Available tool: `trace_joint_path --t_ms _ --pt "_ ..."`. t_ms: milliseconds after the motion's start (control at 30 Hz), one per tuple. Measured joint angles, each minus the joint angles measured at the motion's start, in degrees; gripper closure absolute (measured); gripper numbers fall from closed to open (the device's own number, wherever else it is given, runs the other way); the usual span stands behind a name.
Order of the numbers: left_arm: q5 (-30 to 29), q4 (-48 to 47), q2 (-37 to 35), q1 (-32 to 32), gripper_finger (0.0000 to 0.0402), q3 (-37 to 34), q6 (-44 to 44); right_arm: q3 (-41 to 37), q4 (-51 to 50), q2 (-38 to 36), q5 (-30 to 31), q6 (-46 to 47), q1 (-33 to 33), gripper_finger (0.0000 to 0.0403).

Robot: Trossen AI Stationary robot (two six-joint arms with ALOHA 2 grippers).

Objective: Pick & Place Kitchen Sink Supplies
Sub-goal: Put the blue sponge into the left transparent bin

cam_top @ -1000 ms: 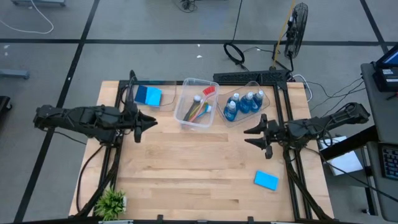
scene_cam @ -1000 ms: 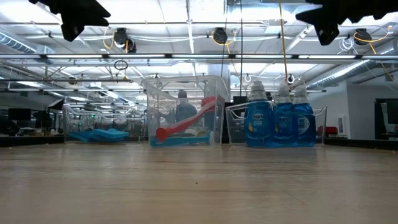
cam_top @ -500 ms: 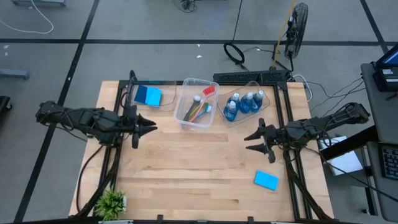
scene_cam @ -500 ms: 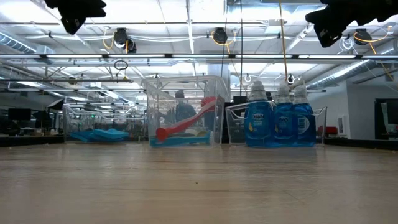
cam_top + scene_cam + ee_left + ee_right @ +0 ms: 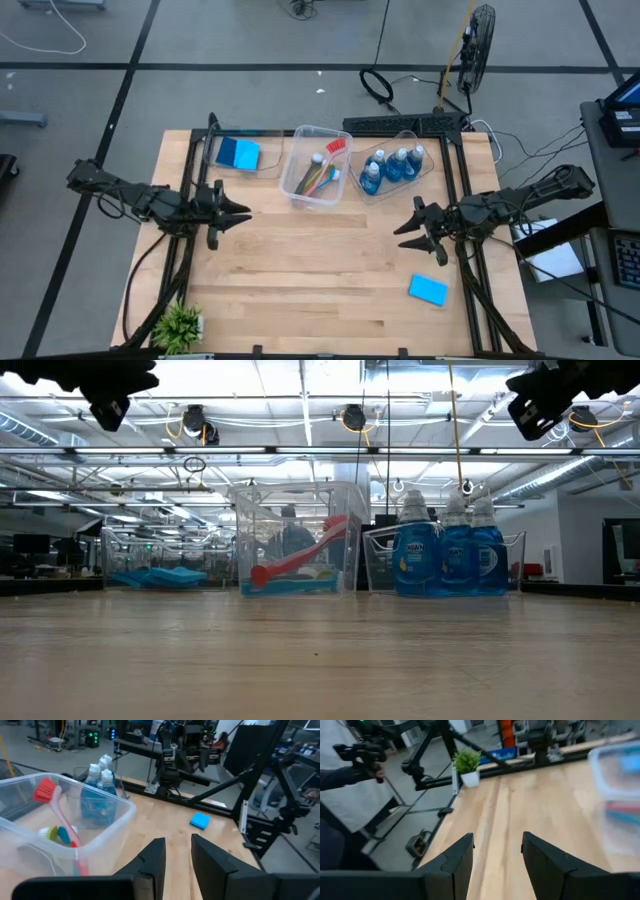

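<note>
A flat blue sponge [image 5: 428, 290] lies loose on the wooden table near the right front; it also shows in the left wrist view [image 5: 200, 820]. At the back stand three clear bins. The left one holds blue sponges [image 5: 240, 153], the middle one holds brushes [image 5: 318, 170], and the right one holds bottles of blue liquid [image 5: 392, 167]. My left gripper [image 5: 244, 212] hovers open above the table's left side, pointing level toward the right. My right gripper [image 5: 402, 231] hovers open above the right side, pointing toward the left, behind the loose sponge. Neither has anything between its fingers.
A small green plant [image 5: 180, 325] stands at the near left corner. Bare wood lies between the two grippers and toward the front edge. Dark frame rails [image 5: 470, 290] run along both table sides. A person's sleeve and hand [image 5: 350, 772] show beyond the table's near edge.
My left gripper has swung toward the table's near edge and sunk a little, its wrist rolling. My right gripper has moved a little toward the near edge and sunk slightly, turning its fingers that way. Nothing on the table has moved.
</note>
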Motion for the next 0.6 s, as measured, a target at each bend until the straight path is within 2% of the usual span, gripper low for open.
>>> trace_joint_path --t_ms 233,600 --pt "0.01 -1.8 -5.96 -0.69 0.0309 -2.13 2.01 2.05 -7.14 1.6 -1.97 1.97 0.01 0.0248" --pt "0.09 -1.96 -9.39 -0.68 0.0309 -5.17 2.49 15.98 -30.27 12.41 -4.68 -1.43 1.06 0.0248"
